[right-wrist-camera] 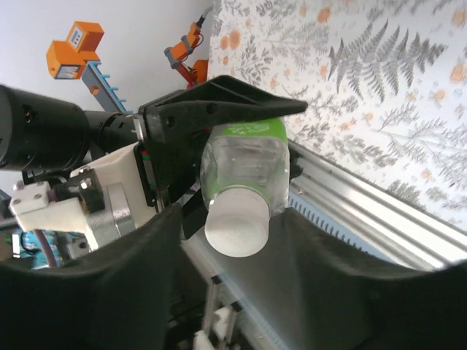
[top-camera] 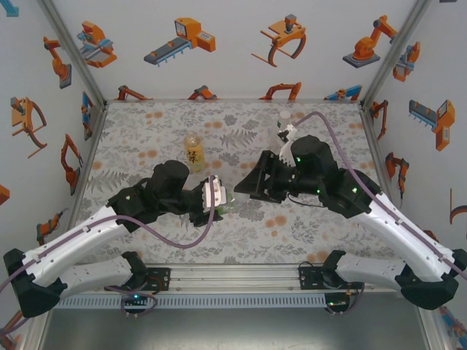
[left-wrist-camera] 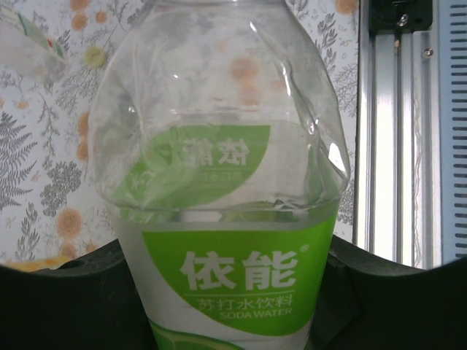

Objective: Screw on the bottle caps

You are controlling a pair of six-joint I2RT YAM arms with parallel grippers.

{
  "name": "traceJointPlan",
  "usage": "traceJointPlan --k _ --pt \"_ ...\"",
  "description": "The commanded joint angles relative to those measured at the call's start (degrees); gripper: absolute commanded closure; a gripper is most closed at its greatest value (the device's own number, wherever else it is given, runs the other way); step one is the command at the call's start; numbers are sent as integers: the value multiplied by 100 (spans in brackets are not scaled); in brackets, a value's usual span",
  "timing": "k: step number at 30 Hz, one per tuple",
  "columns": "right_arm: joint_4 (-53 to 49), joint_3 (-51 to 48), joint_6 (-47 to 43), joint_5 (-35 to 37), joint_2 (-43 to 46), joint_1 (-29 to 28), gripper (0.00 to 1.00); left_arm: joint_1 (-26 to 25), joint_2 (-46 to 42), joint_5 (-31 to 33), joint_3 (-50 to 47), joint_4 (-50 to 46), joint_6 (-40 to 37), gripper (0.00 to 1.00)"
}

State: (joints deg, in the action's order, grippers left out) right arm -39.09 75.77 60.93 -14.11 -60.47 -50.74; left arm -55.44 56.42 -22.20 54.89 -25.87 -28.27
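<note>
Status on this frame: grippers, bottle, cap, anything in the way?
Left gripper shut on clear bottle. Right gripper open, straddling the white cap on its neck. Amber bottle stands apart, no obstruction.

A robotics lab cell: aluminium frame (top-camera: 74, 47), walls (top-camera: 233, 73) printed with orange robots, floral-covered table (top-camera: 241, 124).

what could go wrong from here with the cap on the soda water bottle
1. The right pincer stands open around the white cap without touching it. Whether the cap is fully tight cannot be told, and a loose one might drop off, since the soda water bottle is held on its side.
2. The bottle's thin wall looks dented in the left pincer's grip, so more twisting may make it buckle or slip.
</note>
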Motion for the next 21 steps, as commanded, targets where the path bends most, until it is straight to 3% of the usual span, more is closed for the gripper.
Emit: traceJointPlan --k 1,6,11,16,19,21 --pt "-236 277 -949 237 179 -32 41 -28 -27 -293 2 210 -3 100" --pt "-108 404 -1985 54 290 -32 41 -28 10 -388 37 214 -4 100" --pt "314 260 -3838 -480 545 -32 45 -28 78 -434 81 156 -128 100" --pt "498 178 -5207 -928 632 -32 46 -28 124 -452 153 -13 -188 100" --pt "492 23 -6471 -1642 702 -35 45 -28 97 -468 143 -10 -191 100" --pt "459 -125 -7145 -1668 772 -32 44 -28 104 -470 150 -53 -205 100"
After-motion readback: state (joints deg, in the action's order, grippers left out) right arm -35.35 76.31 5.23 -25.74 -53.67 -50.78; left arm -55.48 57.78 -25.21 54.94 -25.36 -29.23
